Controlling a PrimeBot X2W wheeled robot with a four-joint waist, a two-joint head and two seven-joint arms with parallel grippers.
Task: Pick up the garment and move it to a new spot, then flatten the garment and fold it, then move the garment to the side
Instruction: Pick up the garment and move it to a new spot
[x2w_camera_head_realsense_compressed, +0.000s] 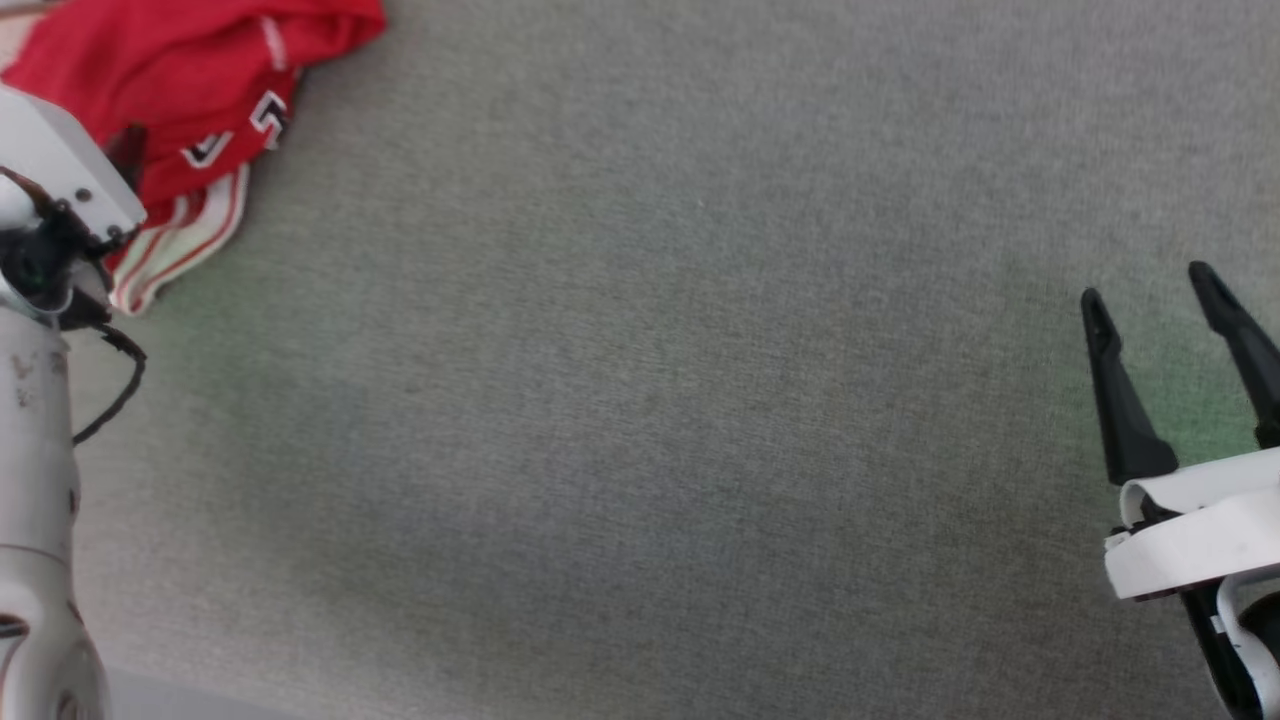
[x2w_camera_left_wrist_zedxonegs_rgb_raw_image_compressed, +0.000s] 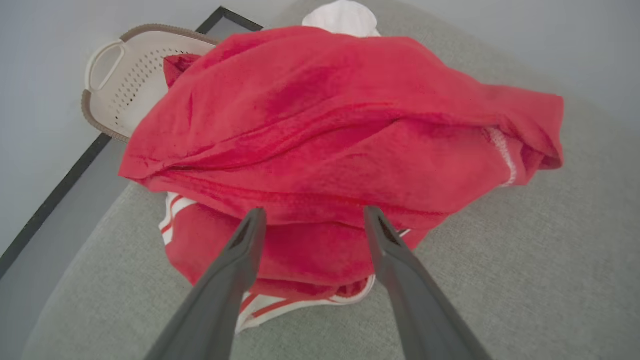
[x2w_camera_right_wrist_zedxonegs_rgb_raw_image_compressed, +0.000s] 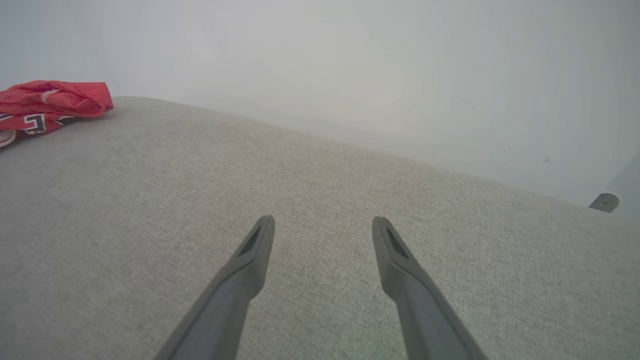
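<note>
The garment (x2w_camera_head_realsense_compressed: 170, 80) lies crumpled in a heap at the far left of the grey cloth surface, red with a white red-striped sleeve and bits of black white-outlined print showing. In the left wrist view the garment (x2w_camera_left_wrist_zedxonegs_rgb_raw_image_compressed: 340, 130) bulks right in front of my left gripper (x2w_camera_left_wrist_zedxonegs_rgb_raw_image_compressed: 314, 214), which stands open, its tips at the heap's near edge with nothing clamped between them. My right gripper (x2w_camera_head_realsense_compressed: 1147, 287) hovers open over bare surface at the lower right, far from the garment. In the right wrist view my right gripper (x2w_camera_right_wrist_zedxonegs_rgb_raw_image_compressed: 324, 220) is open, and the garment (x2w_camera_right_wrist_zedxonegs_rgb_raw_image_compressed: 50, 100) sits at the far left.
A pale perforated basket (x2w_camera_left_wrist_zedxonegs_rgb_raw_image_compressed: 125, 75) with a handle stands behind the heap at the table's dark edge (x2w_camera_left_wrist_zedxonegs_rgb_raw_image_compressed: 55, 195). A small white object (x2w_camera_left_wrist_zedxonegs_rgb_raw_image_compressed: 342, 15) peeks out beyond the garment. My left forearm (x2w_camera_head_realsense_compressed: 35, 480) runs up the left border. The grey surface (x2w_camera_head_realsense_compressed: 650, 400) stretches wide between the arms.
</note>
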